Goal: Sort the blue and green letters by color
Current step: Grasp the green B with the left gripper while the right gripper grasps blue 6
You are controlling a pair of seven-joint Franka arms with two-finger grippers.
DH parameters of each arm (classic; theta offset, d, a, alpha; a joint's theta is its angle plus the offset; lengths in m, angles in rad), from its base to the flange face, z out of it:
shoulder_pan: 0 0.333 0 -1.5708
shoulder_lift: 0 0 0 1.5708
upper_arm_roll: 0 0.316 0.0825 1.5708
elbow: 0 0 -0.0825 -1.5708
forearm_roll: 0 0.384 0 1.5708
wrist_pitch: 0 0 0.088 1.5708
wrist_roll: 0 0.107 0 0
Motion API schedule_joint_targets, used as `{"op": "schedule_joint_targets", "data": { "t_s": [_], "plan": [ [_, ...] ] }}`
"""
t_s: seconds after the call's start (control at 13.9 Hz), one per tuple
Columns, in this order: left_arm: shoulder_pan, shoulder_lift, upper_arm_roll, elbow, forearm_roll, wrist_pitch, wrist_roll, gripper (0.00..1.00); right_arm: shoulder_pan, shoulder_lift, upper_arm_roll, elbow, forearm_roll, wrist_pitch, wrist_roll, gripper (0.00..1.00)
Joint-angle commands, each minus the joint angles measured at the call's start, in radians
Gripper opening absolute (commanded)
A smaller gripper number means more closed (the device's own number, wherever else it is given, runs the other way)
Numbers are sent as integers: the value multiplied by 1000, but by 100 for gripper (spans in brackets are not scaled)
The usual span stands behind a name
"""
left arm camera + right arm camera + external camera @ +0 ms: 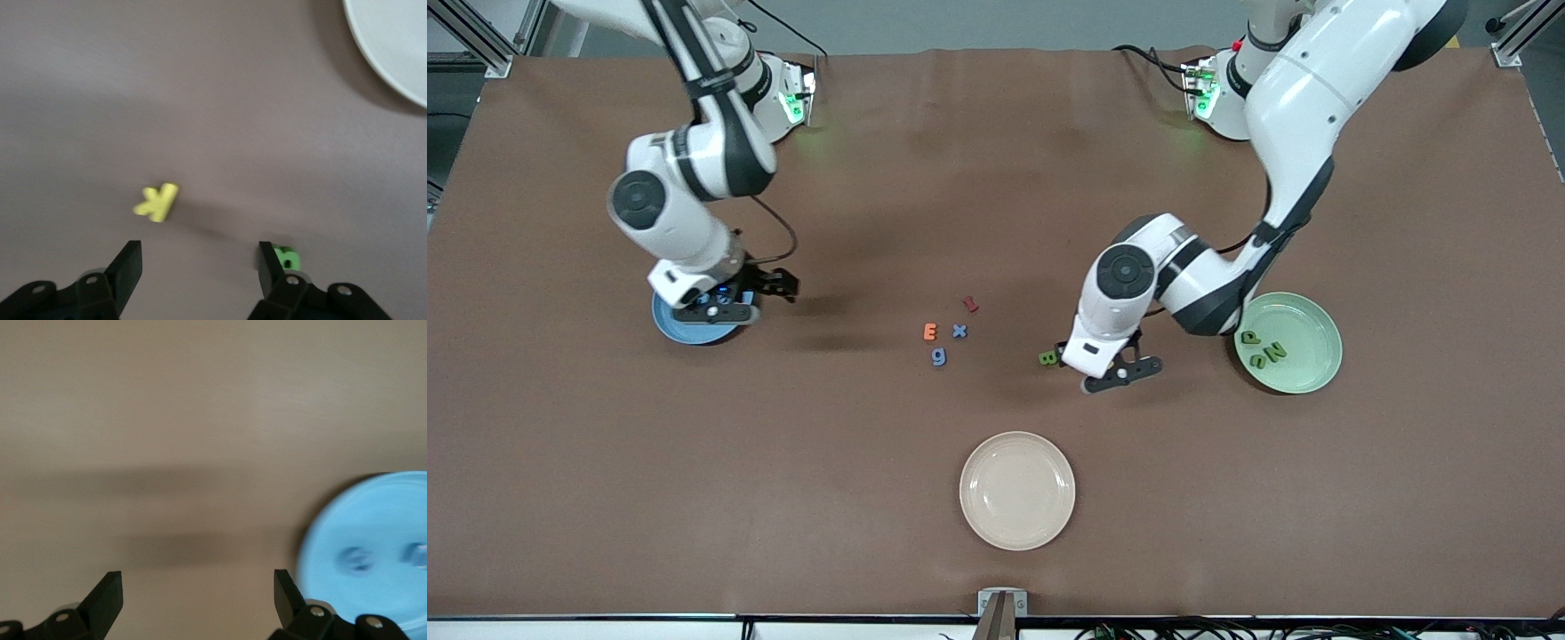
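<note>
- Your left gripper (1089, 364): low over the table, fingers spread with nothing between them. In the left wrist view its gap (200, 267) is bare cloth.
- Green B (1048, 358): on the table just beside one left fingertip (270, 267), outside the gap; it shows at (289, 257).
- Yellow K (157, 202): flat on the table near the left gripper, seen only from the left wrist.
- Green plate (1320, 356): toward the left arm's end of the table, holding three green letters (1263, 349).
- Your right gripper (711, 307): over the blue plate (671, 324), fingers wide apart and empty; see (197, 600).
- Blue plate from the right wrist (373, 520): two blurred blue pieces (357, 558) lie in it.
- Mid-table cluster between the arms: blue x (959, 331), blue g (939, 356) nearer the front camera, orange E (930, 332) beside the x, dark red piece (970, 305) farther away.
- Beige plate (1017, 533): nearest the front camera, mid-table.
</note>
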Motion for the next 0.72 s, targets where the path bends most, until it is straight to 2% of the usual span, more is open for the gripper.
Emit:
{"op": "schedule_joint_targets", "data": {
  "t_s": [0.0,0.22,0.5,0.65],
  "plan": [
    [-42,50,12,66,22,-20,-34,77,109,116,-8,162,5,-55,165,100],
    [-97,93,30,109,16,-17,-42,70,182,238,-10,306,40,-63,234,100],
    [-122,123,33,126,19,-16,-86,67,243,475,-10,539,45,-55,314,100],
    [-131,136,33,133,19,-14,-96,64,246,538,-10,605,45,-52,313,94]
  ]
}}
